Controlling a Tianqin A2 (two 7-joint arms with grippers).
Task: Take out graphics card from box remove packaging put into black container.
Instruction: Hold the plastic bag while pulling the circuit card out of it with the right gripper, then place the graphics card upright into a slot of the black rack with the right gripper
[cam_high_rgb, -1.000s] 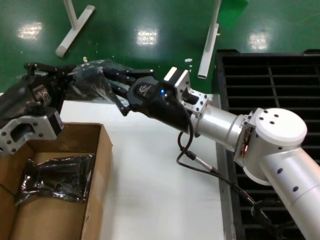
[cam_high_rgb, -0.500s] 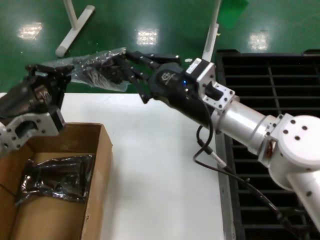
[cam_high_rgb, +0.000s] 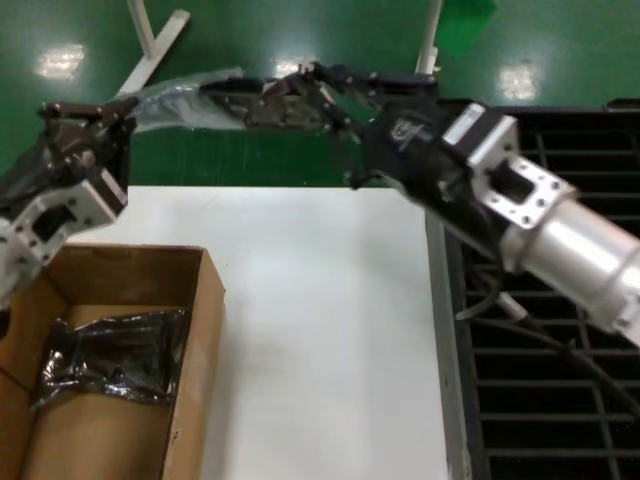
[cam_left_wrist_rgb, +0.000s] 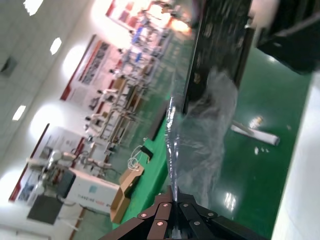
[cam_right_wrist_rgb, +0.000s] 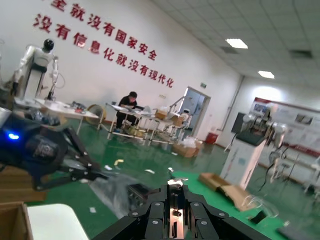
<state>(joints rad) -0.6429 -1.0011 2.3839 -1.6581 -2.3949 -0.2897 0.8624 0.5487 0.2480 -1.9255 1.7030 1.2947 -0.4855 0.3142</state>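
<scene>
Stretching between the two grippers above the far edge of the white table (cam_high_rgb: 320, 330), the packaging (cam_high_rgb: 190, 95) hangs in the air as a crinkled, translucent grey film. The left gripper (cam_high_rgb: 95, 125) pinches its end at about 10 o'clock in the head view; the left wrist view shows the fingers (cam_left_wrist_rgb: 165, 212) narrowed on a thin seam of plastic. The right gripper (cam_high_rgb: 320, 95), at 12 o'clock, is clamped on the graphics card (cam_high_rgb: 275, 105), whose dark board shows at the bag's other end. From the right wrist view the bag (cam_right_wrist_rgb: 115, 192) trails away toward the left gripper (cam_right_wrist_rgb: 82, 170).

Below them the tabletop lies bare from the box (cam_high_rgb: 195, 330) at 8 o'clock across to the black container (cam_high_rgb: 560, 140) at 3 o'clock, whose slatted rim abuts the table's right edge. Another bagged item (cam_high_rgb: 115, 355) lies inside the box.
</scene>
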